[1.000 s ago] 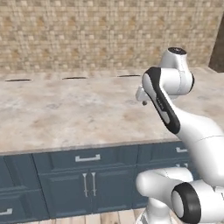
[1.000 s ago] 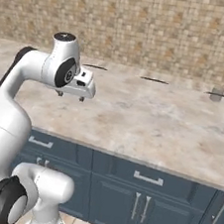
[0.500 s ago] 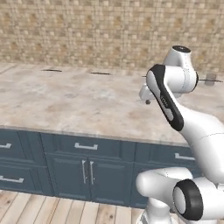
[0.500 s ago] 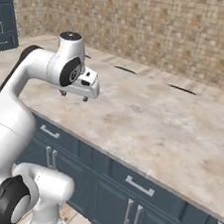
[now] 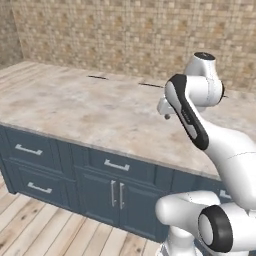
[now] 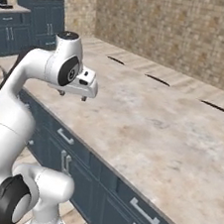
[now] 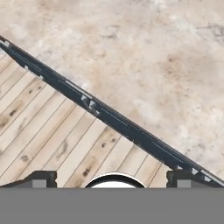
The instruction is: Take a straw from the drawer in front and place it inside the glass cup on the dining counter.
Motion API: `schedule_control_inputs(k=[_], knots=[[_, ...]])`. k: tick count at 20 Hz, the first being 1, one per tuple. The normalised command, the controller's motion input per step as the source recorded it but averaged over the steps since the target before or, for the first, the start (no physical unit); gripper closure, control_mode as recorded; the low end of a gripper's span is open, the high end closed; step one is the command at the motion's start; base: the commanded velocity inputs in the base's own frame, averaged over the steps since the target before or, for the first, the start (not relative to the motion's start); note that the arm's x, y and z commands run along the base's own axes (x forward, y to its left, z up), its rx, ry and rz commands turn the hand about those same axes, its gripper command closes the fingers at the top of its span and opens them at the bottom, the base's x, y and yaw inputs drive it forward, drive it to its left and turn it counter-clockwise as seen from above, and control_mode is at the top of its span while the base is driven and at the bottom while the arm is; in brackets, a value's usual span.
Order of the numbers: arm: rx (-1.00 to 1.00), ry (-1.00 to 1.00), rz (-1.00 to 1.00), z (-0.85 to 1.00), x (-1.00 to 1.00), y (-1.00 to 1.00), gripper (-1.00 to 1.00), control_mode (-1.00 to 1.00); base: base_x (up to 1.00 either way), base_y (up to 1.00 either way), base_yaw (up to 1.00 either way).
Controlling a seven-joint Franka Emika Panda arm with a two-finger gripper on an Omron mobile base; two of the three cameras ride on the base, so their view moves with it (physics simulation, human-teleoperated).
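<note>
Left base view: the counter (image 5: 75, 107) is a long slab of beige-grey marbled stone, matt and mottled, with a square near edge. Below it sits dark navy cabinetry with flat panel fronts. Four drawers with short silver bar handles are visible on this side, one at the top left (image 5: 29, 150), one beneath it (image 5: 37, 187), a wider one to their right (image 5: 117, 165) and one partly hidden behind the arm; under the wide one are two doors (image 5: 116, 195) with upright bar handles. All drawers are closed. The far wall (image 5: 125, 35) is tiled in small tan and brown squares. The floor (image 5: 45, 232) is pale wood plank.

The gripper (image 6: 72, 95) hangs above the counter near its front edge, empty, its two dark fingertips spread wide and pointing down. In the hand view the fingertips (image 7: 41, 178) stand far apart over the counter edge and the plank floor.

Right base view: three thin dark slots (image 6: 156, 80) lie along the far part of the slab. No writing is legible.
</note>
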Motion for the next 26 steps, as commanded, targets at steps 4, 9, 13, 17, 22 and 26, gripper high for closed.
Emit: schedule_control_inputs(k=[4, 9, 13, 17, 22, 26], knots=[[0.00, 0.00, 0.00, 0.00, 0.00, 0.00, -1.00, 1.00, 0.07, -0.68, 0.39], [0.00, 0.00, 0.03, -0.05, 0.00, 0.00, -1.00, -1.00, 0.00, -0.42, 0.26], [-0.02, 0.00, 0.10, -0.15, -0.19, 0.33, -1.00, -1.00, 0.00, 0.00, 0.00], [-0.17, 0.00, 0.04, -0.26, -0.08, 1.00, -1.00, -1.00, 0.00, 0.00, 0.00], [-0.27, 0.00, 0.00, -0.39, 0.00, 1.00, -1.00, -1.00, 0.00, 0.00, 0.00], [-0.30, 0.00, 0.00, -0.59, 0.00, 0.95, -1.00, -1.00, 0.00, 0.00, 0.00]])
